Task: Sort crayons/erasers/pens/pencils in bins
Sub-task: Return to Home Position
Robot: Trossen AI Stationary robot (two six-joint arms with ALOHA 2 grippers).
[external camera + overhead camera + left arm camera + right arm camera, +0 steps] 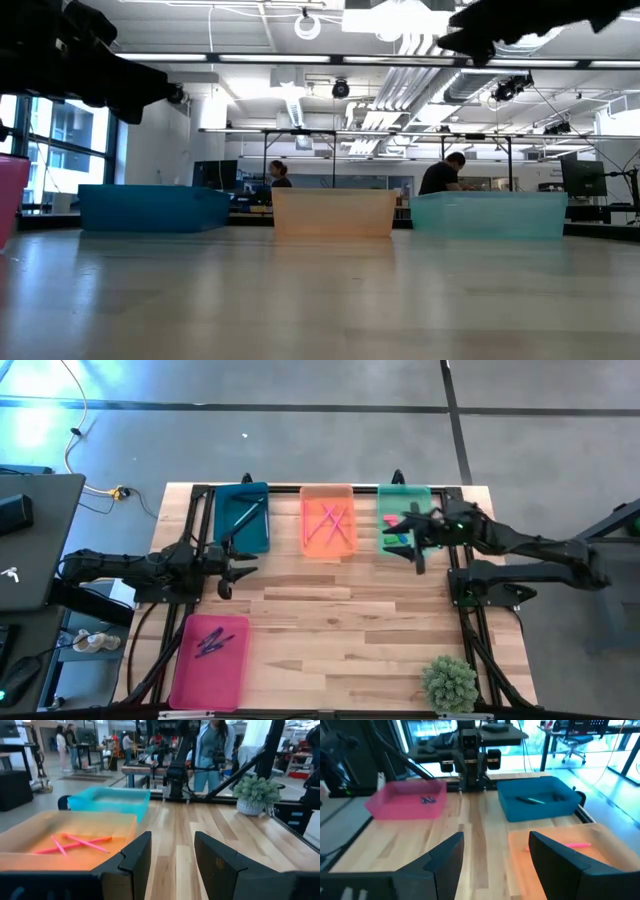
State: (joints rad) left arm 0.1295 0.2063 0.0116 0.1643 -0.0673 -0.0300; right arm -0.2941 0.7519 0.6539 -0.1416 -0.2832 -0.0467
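Observation:
Four bins stand on the wooden table: teal-blue (242, 515), orange (328, 520) and mint-green (403, 495) in a row at the far edge, and pink-red (210, 660) at the near left. Thin sticks lie in the teal, orange and pink bins. Small red and blue erasers (392, 525) lie in the mint-green bin, partly hidden by my right gripper (408, 538), which hovers open and empty above that bin. My left gripper (238, 570) is open and empty, just on the near side of the teal bin. Both show open in their wrist views: left (172, 855), right (495, 855).
A small green potted plant (450, 682) stands at the table's near right corner. Black frame rails run along the table's left and right sides. Bare wood (340, 620) lies between the bins. A laptop (35, 540) sits off the table's left. People show in the room beyond.

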